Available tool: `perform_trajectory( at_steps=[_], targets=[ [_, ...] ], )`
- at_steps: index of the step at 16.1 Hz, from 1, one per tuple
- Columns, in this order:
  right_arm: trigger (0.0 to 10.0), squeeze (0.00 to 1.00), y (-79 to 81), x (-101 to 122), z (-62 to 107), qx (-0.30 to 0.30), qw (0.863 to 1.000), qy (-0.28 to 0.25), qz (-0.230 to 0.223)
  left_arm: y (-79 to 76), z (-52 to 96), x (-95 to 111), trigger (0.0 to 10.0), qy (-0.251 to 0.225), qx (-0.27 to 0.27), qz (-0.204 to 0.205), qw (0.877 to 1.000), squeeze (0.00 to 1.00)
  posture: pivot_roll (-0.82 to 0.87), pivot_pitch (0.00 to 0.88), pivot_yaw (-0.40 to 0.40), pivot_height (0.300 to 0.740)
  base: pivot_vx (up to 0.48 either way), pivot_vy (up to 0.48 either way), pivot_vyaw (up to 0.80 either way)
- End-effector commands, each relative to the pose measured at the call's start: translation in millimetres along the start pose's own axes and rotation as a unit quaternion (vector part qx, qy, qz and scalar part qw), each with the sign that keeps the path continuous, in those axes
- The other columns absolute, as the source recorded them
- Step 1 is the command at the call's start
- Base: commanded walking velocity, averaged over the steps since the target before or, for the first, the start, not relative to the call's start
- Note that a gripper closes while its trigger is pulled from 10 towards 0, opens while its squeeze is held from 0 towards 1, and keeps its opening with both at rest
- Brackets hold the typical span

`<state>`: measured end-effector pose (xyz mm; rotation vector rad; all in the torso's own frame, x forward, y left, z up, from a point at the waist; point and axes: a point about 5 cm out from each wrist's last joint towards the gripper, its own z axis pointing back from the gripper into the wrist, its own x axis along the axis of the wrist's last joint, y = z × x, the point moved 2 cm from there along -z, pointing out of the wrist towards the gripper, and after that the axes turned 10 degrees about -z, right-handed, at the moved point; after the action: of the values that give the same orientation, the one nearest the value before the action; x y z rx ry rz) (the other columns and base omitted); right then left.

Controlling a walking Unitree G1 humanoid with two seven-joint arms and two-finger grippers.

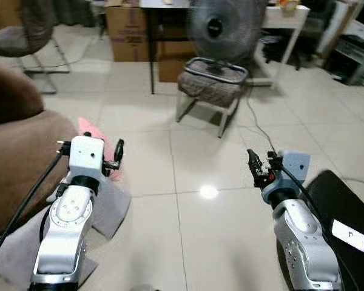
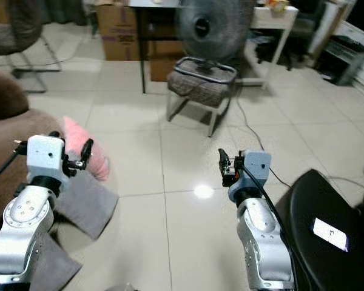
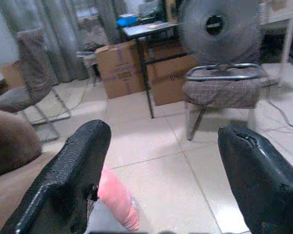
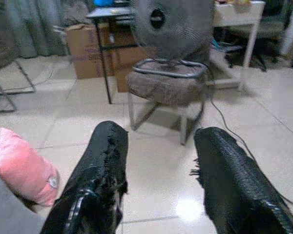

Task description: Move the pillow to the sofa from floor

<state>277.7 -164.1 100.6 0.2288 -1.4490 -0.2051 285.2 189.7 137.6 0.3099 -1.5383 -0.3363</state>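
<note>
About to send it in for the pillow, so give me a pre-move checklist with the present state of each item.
1. Pink pillow located, lying on the floor against the brown sofa: ok.
2. Left gripper open, fingers wide apart: ok.
3. Right gripper open and holding nothing: ok.
4. Left gripper close to the pillow: not ok, it is still held high and well short of it, not yet touching.
5. Grey cloth lies under and beside the pillow and could be caught along with it: not ok.
6. Free room on the sofa seat to set the pillow down: cannot tell, since little of the seat is in view.
</note>
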Motion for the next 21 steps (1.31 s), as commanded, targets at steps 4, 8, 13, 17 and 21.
perform_trajectory(
  at_steps=[4, 8, 13, 17, 21],
  targets=[
    [10.0, 1.00, -3.9, 3.8, -3.1, -0.004, 1.000, -0.003, -0.003, -3.2, -4.2, 1.0, 10.0, -0.002, 0.000, 0.002, 1.000, 0.00, 0.01, 0.000, -0.021, 0.740, 0.000, 0.360, 0.00],
    [10.0, 1.00, -3.2, 4.4, -4.7, 0.000, 1.000, -0.003, 0.001, -1.7, -4.4, 0.8, 10.0, -0.001, 0.004, 0.003, 1.000, 0.00, 0.01, 0.000, -0.023, 0.740, 0.000, 0.362, 0.00],
    [10.0, 1.00, -3.1, 4.2, -5.1, 0.000, 1.000, -0.002, 0.007, -0.8, -3.4, -0.8, 10.0, 0.002, 0.005, 0.002, 1.000, 0.00, 0.02, 0.000, -0.022, 0.740, 0.000, 0.365, 0.00],
    [10.0, 1.00, -2.4, 2.3, -4.9, -0.001, 1.000, 0.000, 0.008, -1.0, -3.4, -0.8, 10.0, 0.002, 0.002, 0.000, 1.000, 0.00, 0.02, 0.000, -0.020, 0.740, 0.000, 0.367, 0.00],
    [10.0, 1.00, -1.8, 1.6, -4.8, 0.001, 1.000, 0.002, 0.009, -1.3, -3.3, 0.2, 10.0, 0.000, 0.001, -0.001, 1.000, 0.00, 0.02, 0.000, -0.019, 0.740, 0.000, 0.365, 0.00]
  ],
)
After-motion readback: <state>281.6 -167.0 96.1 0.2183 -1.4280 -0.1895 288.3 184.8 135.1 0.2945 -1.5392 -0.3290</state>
